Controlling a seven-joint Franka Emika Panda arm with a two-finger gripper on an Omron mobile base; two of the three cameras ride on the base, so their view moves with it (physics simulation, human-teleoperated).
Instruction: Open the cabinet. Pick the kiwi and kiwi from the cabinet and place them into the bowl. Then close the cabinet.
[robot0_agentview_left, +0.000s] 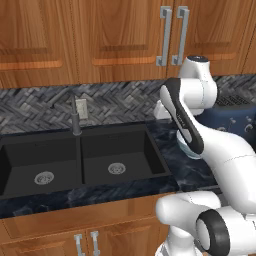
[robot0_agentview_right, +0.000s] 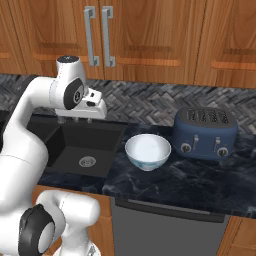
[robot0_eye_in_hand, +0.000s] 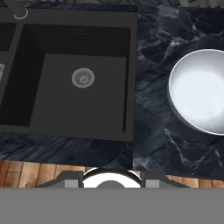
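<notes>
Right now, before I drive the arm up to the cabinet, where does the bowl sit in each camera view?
Left base view: bowl right of centre, mostly hidden behind the forearm, on the counter right of the sink.
Right base view: bowl at centre, between sink and toaster.
Hand view: bowl at the right edge.
Shared landmark: the sink.

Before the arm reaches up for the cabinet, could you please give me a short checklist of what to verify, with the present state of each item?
1. Cabinet doors shut, both bar handles free: ok.
2. Bowl upright on the counter and unfilled: ok.
3. Hand carrying nothing: ok.
4. Kiwis located: cannot tell, the doors are closed.
5. Toaster apart from the bowl: ok.
6. Hand near a handle: not ok, it hangs over the sink.
</notes>
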